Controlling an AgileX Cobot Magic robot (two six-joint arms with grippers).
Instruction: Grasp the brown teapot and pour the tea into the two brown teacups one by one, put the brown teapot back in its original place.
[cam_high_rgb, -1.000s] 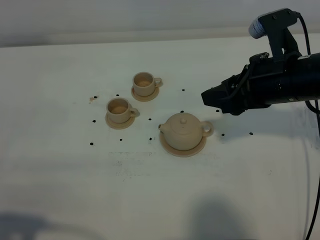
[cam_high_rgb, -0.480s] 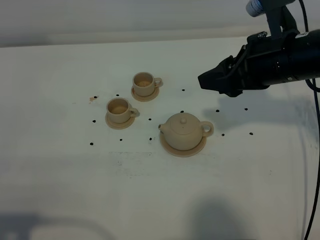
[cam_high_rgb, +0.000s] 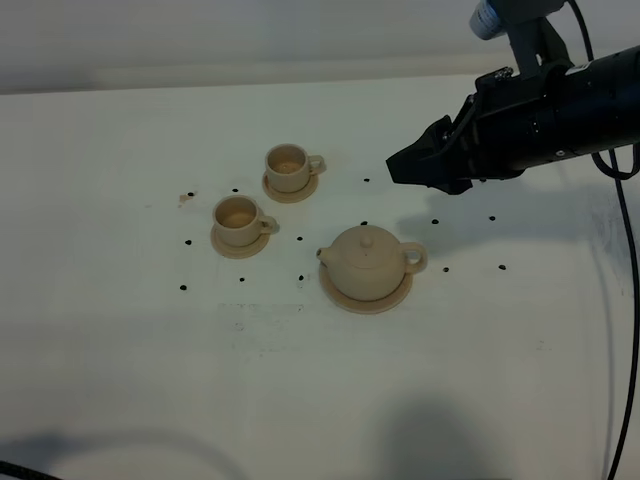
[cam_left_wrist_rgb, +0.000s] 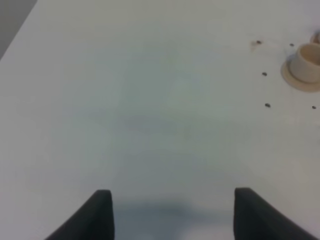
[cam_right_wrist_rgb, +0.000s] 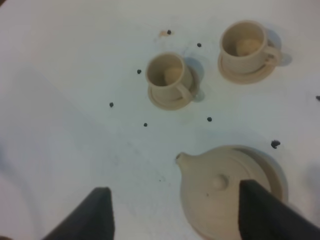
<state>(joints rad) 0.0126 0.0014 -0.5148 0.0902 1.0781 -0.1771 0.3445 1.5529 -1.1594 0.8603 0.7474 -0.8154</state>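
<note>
White worktop (cam_high_rgb: 150, 380), pale wall behind, nothing else around.

Nearest the camera: bare surface. Your left end effector (cam_left_wrist_rgb: 172, 210) hangs over it, fingers apart, holding nothing. It is well clear of the tea set, and its wrist view catches only one cup at the frame edge.

Next back is the brown teapot (cam_high_rgb: 368, 262). It stands upright with the lid on, sitting on its coaster (cam_high_rgb: 365, 300), i.e. in the original place. The spout faces the cups and the handle faces the right arm's side.

Next, the near teacup (cam_high_rgb: 238, 219) on its saucer (cam_high_rgb: 240, 245). Behind it is the far teacup (cam_high_rgb: 289, 166) on its saucer (cam_high_rgb: 291, 190). Both are upright and apart from each other and from the pot.

Furthest back and raised: the right end effector (cam_high_rgb: 420, 168), fingers wide apart and empty. It sits beyond the pot on the handle side without touching it. Its wrist view looks down on the pot and both cups.

Progress, my read:
- The pot is on its coaster and neither arm is gripping anything.
- That fits either before the first grasp or after the put-back.
- I can't tell if the cups hold tea, since the insides show only a tan patch.
- Treat the grasp, both pours and the return as open unless you know otherwise.

Count:
- Teapots: 1
- Coasters: 1
- Teacups: 2
- Saucers: 2
- End effectors: 2
- Small black dots (cam_high_rgb: 300, 238) are scattered around the set, not counted.
- One brownish speck (cam_high_rgb: 185, 198) lies past the near cup.
</note>
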